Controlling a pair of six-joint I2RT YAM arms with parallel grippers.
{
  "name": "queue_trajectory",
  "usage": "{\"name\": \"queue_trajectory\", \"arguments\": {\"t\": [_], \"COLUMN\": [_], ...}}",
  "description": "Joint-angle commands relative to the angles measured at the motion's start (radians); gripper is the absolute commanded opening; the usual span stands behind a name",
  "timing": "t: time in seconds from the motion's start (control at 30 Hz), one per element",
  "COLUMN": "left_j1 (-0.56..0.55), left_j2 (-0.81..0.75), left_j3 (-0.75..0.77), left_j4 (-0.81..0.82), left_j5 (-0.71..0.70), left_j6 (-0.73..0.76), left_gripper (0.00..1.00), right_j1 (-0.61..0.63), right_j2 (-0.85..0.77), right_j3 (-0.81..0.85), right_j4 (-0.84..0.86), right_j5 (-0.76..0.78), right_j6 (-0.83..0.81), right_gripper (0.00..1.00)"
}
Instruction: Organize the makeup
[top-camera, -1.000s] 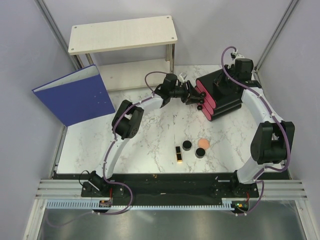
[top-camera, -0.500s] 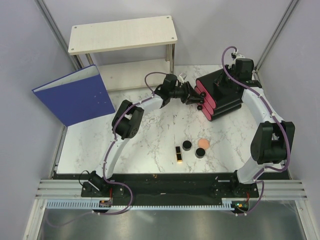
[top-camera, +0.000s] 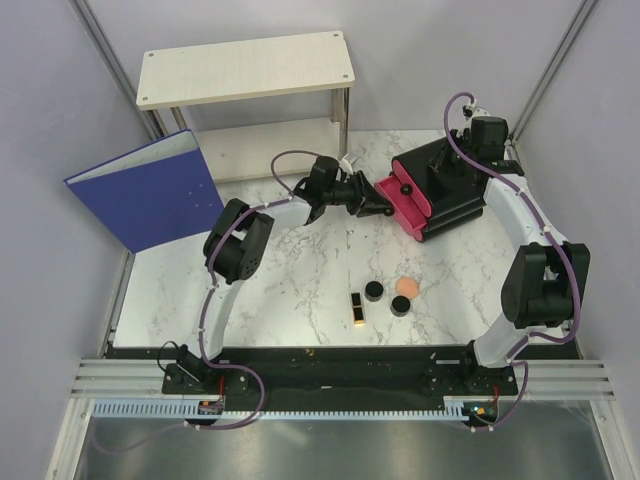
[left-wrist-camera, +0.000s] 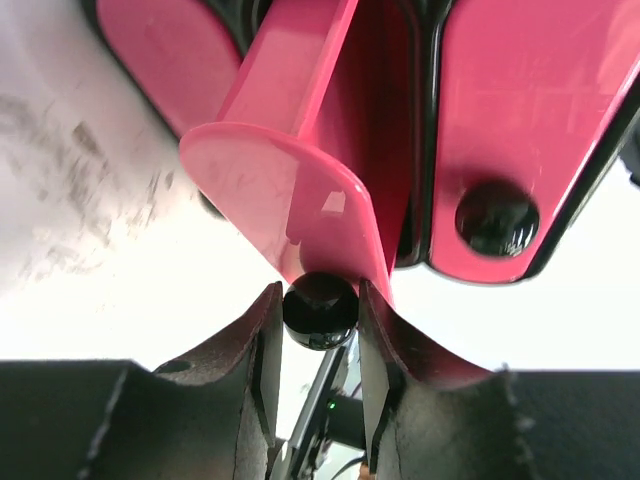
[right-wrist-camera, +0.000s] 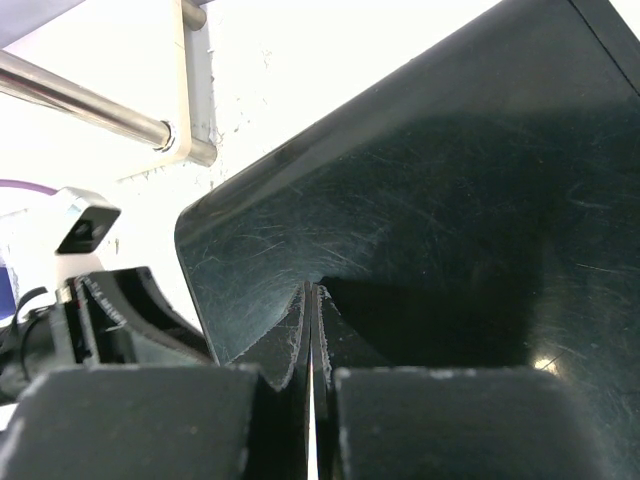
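well, round peach puff (top-camera: 407, 286) lies flat; left hand (left-wrist-camera: 319, 298) pinches black drawer knob (left-wrist-camera: 320, 314).

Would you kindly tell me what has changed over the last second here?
The left end effector closed on a drawer knob and pulled back leftward, sliding the pink drawer out of the black organizer. The right end effector stayed shut against the organizer; lipstick, jars and puff unmoved.

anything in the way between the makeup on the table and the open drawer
No object lies between the makeup and the pink drawer; only the left gripper, clamped on the drawer's knob, sits at its front.
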Motion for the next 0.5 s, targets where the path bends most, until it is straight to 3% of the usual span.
{"name": "queue_trajectory", "arguments": {"t": [0.0,0.47], "left_j1": [-0.016,0.033], "left_j2": [-0.087,-0.208], "left_j3": [-0.109,-0.294], "left_j4": [-0.051,-0.054], "left_j5": [0.064,0.071], "left_j6": [0.134,0.206], "left_gripper": [0.02,0.02], "right_j1": [-0.007,-0.007], "right_j2": [0.115,0.100], "right_j3": [-0.106,-0.130], "right_j4": [-0.401,-0.397], "right_j5": [0.064,0.061], "right_j6": [-0.057,-0.052], "right_gripper": [0.00,0.00]}}
